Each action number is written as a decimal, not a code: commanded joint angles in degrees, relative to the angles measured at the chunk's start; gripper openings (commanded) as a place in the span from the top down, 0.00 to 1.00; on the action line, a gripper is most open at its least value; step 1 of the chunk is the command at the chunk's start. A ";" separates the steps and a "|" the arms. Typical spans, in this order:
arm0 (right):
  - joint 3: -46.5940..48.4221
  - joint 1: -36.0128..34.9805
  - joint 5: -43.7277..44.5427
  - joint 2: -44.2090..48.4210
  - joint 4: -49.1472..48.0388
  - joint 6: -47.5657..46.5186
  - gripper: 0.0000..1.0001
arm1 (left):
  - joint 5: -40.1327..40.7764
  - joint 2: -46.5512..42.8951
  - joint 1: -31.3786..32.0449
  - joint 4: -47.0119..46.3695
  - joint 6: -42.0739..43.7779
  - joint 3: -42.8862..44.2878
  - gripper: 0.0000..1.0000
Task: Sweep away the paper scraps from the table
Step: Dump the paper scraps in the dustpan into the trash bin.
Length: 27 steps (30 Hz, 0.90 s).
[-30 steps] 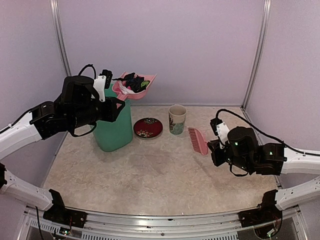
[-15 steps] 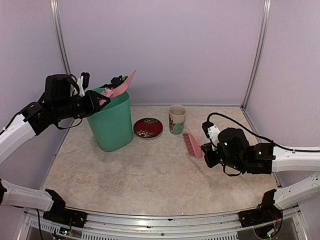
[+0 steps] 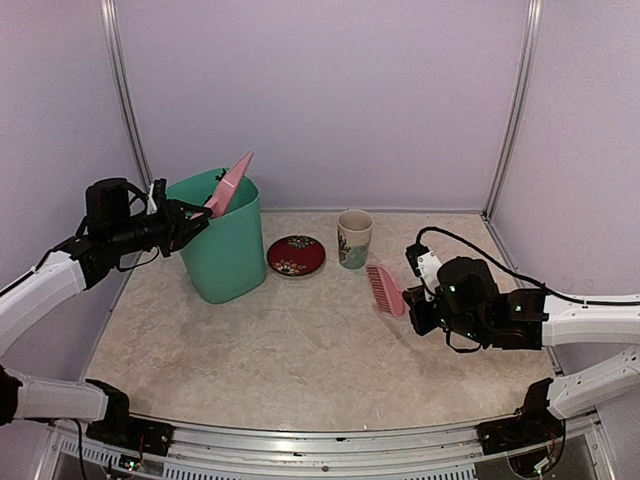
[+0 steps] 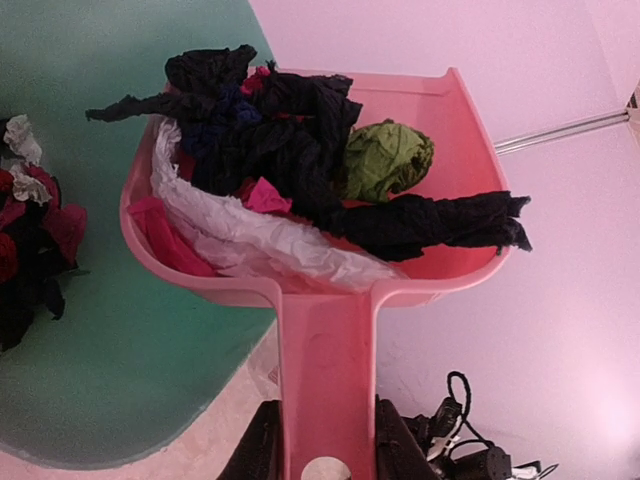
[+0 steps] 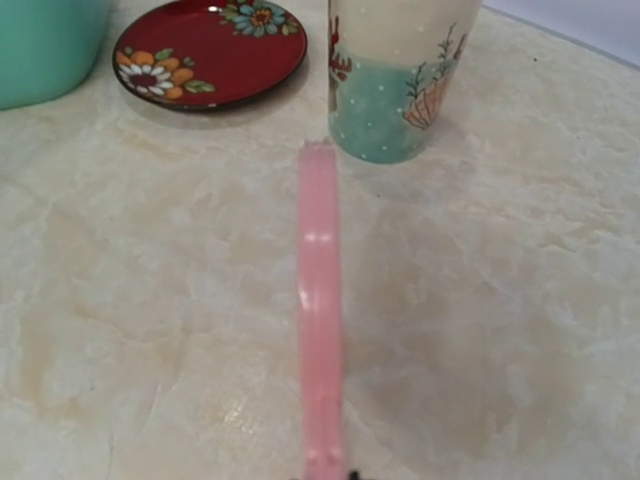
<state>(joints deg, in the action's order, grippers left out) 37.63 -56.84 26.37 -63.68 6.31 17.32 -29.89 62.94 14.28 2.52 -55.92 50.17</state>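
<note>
Gripping dustpan [image 4: 326, 340] handle in left hand [image 4: 322, 452], mouth tilted up; paper scraps [image 4: 285, 150] heaped at its back, bin [image 4: 110, 300] opening lower left. Clamping brush [image 3: 384, 286] in right hand [image 3: 408, 298].

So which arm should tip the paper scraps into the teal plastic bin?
Left: the left gripper clamps the pink plastic dustpan, loaded with paper scraps, over the teal bin; right gripper holds the pink comb-like brush low.

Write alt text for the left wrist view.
A pink dustpan, held by its handle in the left gripper, carries black, white, pink and green paper scraps at the mouth of a green bin with more scraps inside.
</note>
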 commanded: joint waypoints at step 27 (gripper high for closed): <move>-0.43 1.04 -0.52 -0.88 -3.59 -0.38 1.00 | -2.35 6.01 -9.19 -70.91 -64.60 -18.03 1.00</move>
<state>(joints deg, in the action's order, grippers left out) 36.82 -56.42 25.67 -64.88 4.34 16.82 -36.18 67.24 5.43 -54.87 -112.53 32.93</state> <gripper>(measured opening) 0.065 0.221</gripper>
